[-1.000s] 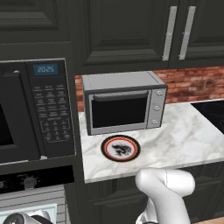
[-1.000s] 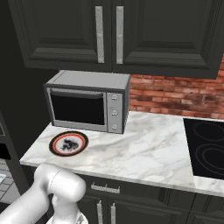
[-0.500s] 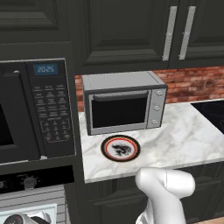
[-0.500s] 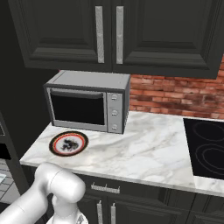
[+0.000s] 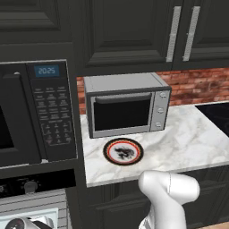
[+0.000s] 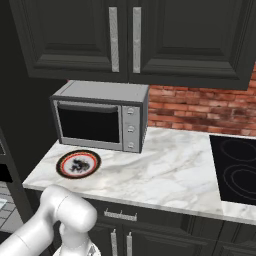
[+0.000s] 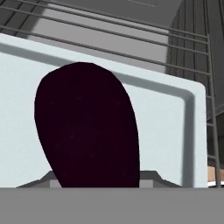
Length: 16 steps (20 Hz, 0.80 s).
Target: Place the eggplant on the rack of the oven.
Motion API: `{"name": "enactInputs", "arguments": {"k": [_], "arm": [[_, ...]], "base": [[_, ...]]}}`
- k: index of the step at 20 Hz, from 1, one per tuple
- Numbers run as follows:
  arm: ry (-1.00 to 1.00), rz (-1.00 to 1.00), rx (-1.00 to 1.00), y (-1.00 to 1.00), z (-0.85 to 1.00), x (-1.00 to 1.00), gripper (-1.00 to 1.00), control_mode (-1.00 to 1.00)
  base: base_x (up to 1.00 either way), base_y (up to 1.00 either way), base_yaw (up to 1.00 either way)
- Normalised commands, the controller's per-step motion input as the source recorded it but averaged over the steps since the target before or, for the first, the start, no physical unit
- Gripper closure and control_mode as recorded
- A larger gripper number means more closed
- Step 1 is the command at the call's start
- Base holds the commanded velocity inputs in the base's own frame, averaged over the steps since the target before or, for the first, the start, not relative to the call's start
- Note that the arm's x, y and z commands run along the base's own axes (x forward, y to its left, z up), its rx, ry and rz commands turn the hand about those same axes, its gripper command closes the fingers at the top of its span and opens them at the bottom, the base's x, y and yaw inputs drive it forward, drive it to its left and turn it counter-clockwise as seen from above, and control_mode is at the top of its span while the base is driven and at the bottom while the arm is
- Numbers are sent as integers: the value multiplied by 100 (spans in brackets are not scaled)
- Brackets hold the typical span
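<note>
The eggplant [image 7: 87,127], dark purple and nearly black, looms large and close in the hand view. It sits right in front of my gripper [image 7: 94,183] and hides the fingertips, and the gripper appears shut on it. Behind it lies a pale bluish tray, and beyond that are the wire bars of the rack [image 7: 131,39]. The oven [image 5: 40,201] with its black knob panel [image 5: 31,185] is at the lower left of the left base view. My arm reaches down toward it.
A black microwave [image 5: 31,112] sits above the oven. On the marble counter [image 5: 188,138] stand a silver toaster oven [image 5: 127,105] and a round plate with a dark printed centre [image 5: 123,151]. A black cooktop [image 6: 235,167] lies to the right.
</note>
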Motion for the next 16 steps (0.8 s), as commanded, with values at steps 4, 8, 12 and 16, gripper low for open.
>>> {"name": "enactInputs", "arguments": {"k": [4,8,12,16], "arm": [[0,-5,-1,0,-26,16,100,-100],[1,-2,0,0,-9,13,100,-100],[1,0,0,0,-5,1,100,-100],[0,0,0,0,-6,0,-100,-100]], "base": [[0,0,0],[0,0,0],[0,0,0],[0,0,0]]}}
